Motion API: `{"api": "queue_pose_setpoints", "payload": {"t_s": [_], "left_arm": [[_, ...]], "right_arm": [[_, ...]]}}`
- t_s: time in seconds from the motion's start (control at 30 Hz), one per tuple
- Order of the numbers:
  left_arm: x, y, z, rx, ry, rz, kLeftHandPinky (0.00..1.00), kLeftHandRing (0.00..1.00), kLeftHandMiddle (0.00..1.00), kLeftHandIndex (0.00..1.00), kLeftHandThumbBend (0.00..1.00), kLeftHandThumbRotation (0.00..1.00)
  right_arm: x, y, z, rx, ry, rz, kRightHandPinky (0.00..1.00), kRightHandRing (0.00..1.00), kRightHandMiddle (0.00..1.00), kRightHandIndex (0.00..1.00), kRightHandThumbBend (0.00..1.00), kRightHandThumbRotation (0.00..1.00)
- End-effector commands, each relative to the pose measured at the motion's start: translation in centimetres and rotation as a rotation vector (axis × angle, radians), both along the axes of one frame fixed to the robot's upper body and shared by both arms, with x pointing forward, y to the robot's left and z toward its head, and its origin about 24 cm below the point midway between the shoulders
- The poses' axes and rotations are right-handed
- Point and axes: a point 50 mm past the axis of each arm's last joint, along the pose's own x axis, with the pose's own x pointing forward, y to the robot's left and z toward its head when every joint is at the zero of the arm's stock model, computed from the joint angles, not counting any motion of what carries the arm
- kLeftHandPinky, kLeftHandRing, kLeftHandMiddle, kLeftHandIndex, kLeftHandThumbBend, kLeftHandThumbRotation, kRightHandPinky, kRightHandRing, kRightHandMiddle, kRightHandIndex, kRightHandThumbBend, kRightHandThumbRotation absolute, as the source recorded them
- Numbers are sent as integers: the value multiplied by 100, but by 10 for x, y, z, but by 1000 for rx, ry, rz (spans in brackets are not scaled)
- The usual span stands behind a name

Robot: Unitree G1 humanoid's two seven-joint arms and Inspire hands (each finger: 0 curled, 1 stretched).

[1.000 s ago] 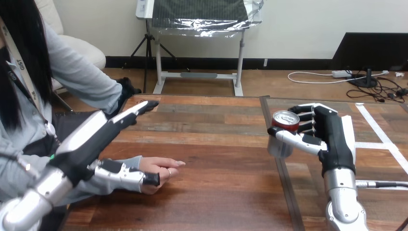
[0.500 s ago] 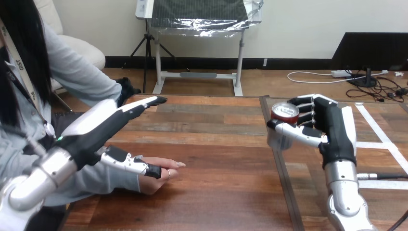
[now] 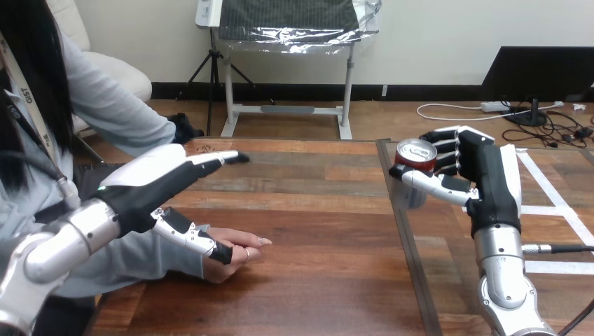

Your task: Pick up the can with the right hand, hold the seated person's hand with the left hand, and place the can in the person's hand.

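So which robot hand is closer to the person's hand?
Left. The left hand hovers just over the person's hand, fingers straight. The right hand is far across the table, holding the can.

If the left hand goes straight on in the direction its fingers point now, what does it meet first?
Probably nothing: the left hand points right and away over bare table toward its far edge. The can in the right hand seems to lie off that line, though depth is unclear.

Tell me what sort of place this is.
Likely a robot test bench for handovers: a wooden table marked with white tape, the right hand curled round a can, and a person's hand lying by the open left hand.
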Motion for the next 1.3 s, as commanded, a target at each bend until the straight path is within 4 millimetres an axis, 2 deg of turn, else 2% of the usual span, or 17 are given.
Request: {"api": "queue_pose_setpoints", "payload": {"t_s": [0.0,0.43,1.27], "left_arm": [[18,0,22,50,-37,-6,84,90,90,88,100,29],[26,2,17,132,37,8,81,87,87,85,100,27],[27,15,6,234,140,38,82,89,89,88,100,23]], "right_arm": [[24,5,54,-30,-219,45,33,39,45,49,75,0],[22,4,58,-20,-255,57,32,38,45,49,75,0],[18,-4,62,-9,-289,57,31,37,44,48,76,0]]}}
